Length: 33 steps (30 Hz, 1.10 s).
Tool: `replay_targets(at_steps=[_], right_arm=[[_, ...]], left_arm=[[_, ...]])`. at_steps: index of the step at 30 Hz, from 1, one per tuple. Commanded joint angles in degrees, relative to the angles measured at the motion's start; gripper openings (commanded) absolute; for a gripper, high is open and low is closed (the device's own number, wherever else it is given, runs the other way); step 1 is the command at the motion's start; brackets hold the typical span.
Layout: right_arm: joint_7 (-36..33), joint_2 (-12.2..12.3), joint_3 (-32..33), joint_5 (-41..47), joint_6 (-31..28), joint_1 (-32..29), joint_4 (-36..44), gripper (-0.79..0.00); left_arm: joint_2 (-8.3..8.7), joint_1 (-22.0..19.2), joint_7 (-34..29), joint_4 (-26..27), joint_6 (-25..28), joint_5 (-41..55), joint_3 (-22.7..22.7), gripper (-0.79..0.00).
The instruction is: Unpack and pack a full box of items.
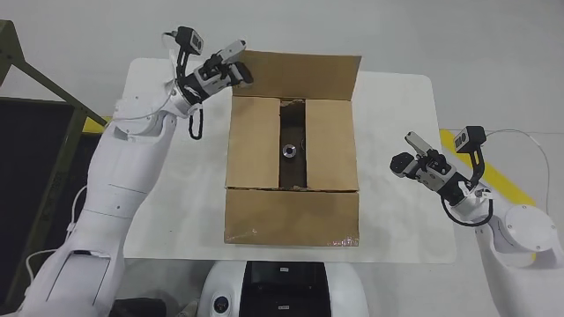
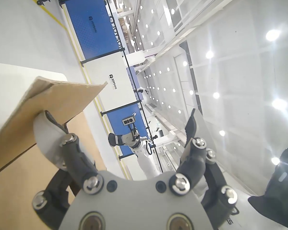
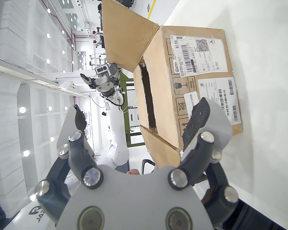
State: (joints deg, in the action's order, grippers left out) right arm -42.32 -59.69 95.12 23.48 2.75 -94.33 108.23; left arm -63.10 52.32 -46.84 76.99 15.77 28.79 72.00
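- Holding its fingers spread wide, your left claw point(image 1: 236, 63) sits at the corner of the far flap point(image 1: 300, 75). One finger point(image 2: 48, 132) touches the flap's inner side and the other stands in open air, so nothing is gripped.
- That contact reads to me as pushing or steadying. The flap stands up and leans away from the opening, and a finger at its corner is where you would tip it further back.
- The cardboard box point(image 1: 264, 167) lies just beside this claw, ahead of its touching finger, in the middle of the white table point(image 1: 397, 97).
- Your right claw point(image 1: 412, 154) is also spread wide and empty. It is well apart from the box, with the labelled side wall straight ahead of its fingertips. I judge it is parked off that side to leave the top free.
- Two side flaps point(image 1: 330, 145) are folded inward over the opening, with a dark gap between them. A round metal item point(image 1: 289, 150) shows down in that gap, farther from either claw than the flaps are.
- The near flap point(image 1: 291, 216), the one farthest from your left claw, is folded outward.
- With the side flaps covering most of the contents, unpacking looks barely begun. They probably need to swing out before you can reach inside.
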Motion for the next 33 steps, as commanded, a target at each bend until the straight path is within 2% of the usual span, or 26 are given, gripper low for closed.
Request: replay_targets(at_steps=[1, 3, 12, 25, 33], right_arm=[[0.0, 0.0, 0.0, 0.0, 0.0, 0.0, 0.0, 0.0], [0.0, 0.0, 0.0, 0.0, 0.0, 0.0, 0.0, 0.0], [0.0, 0.0, 0.0, 0.0, 0.0, 0.0, 0.0, 0.0], [0.0, 0.0, 0.0, 0.0, 0.0, 0.0, 0.0, 0.0], [0.0, 0.0, 0.0, 0.0, 0.0, 0.0, 0.0, 0.0]], left_arm=[[-0.34, -1.1, 0.7, -1.5, -0.6, 0.0, -1.1, 0.0], [-0.68, -2.5, 0.7, -2.9, -2.8, 1.4, -2.0, 0.0], [-1.38, -7.5, 0.8, -10.7, -6.7, -1.8, -4.3, 0.0], [-2.58, -12.4, 2.5, -19.4, -6.9, -7.8, -7.9, 0.0], [-3.04, -13.9, 0.8, -23.9, -5.7, -11.8, -9.9, 0.0]])
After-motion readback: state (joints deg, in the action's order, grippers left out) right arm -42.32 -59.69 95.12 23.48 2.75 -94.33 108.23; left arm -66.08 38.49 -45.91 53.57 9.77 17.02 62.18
